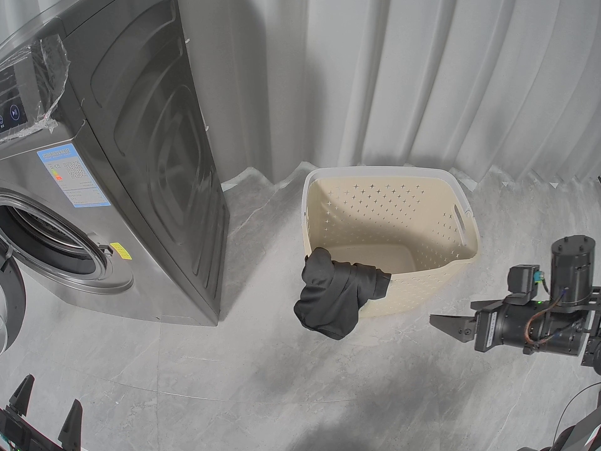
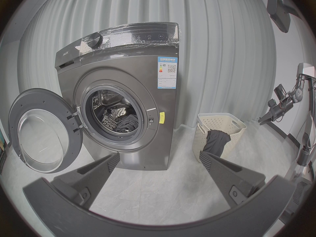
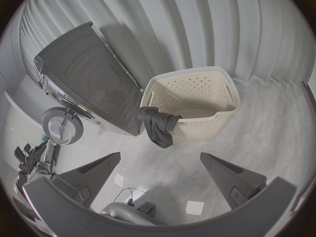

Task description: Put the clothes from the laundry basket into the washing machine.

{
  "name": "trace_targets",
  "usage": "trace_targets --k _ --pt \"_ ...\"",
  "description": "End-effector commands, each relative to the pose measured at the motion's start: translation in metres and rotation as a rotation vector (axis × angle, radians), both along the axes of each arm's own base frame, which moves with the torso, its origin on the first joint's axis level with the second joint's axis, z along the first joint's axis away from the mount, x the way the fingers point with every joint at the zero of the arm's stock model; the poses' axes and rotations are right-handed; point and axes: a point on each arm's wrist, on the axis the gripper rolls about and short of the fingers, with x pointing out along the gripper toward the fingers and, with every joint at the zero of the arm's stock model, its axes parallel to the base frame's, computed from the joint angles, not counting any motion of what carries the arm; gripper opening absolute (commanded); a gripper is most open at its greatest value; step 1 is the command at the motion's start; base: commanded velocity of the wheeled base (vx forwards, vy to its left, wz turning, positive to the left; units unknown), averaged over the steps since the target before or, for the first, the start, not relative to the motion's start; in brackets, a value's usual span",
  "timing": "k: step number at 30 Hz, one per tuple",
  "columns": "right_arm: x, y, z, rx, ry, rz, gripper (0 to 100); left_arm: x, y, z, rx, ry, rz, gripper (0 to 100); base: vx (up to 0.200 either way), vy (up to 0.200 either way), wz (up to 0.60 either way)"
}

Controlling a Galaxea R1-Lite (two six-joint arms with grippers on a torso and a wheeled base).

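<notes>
A cream laundry basket [image 1: 388, 171] stands on the grey floor, right of the washing machine [image 1: 144, 158]. A dark garment [image 1: 335, 295] hangs over the basket's front-left rim, half outside; the basket's inside looks bare otherwise. My right gripper [image 1: 447, 326] hovers open to the right of the basket's front corner, pointing toward the garment [image 3: 158, 125], well short of it. My left gripper [image 1: 52, 391] is open low in front of the machine. The round door [image 2: 42, 129] stands swung open, and dark clothing [image 2: 126, 122] lies inside the drum. The basket [image 2: 220, 116] sits beside the machine.
White curtains [image 1: 407, 64] hang close behind the machine and basket. Open grey floor [image 1: 250, 371] lies between my grippers and the basket. A cable and small white squares [image 3: 194, 208] lie on the floor under my right arm.
</notes>
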Motion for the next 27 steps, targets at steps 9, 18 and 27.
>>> trace_targets --k 9,18,27 --pt "0.062 0.071 -0.051 -0.014 0.096 0.031 100 0.000 0.000 -0.005 -0.009 0.008 0.002 100 0.000 0.000 0.00" --pt "0.105 0.097 -0.074 -0.004 0.116 0.011 100 0.000 0.000 -0.004 -0.016 0.006 0.002 100 0.000 0.000 0.00" --pt "0.130 0.116 -0.094 0.038 0.160 -0.022 100 0.000 0.000 -0.005 -0.016 0.008 0.002 100 0.000 0.000 0.00"
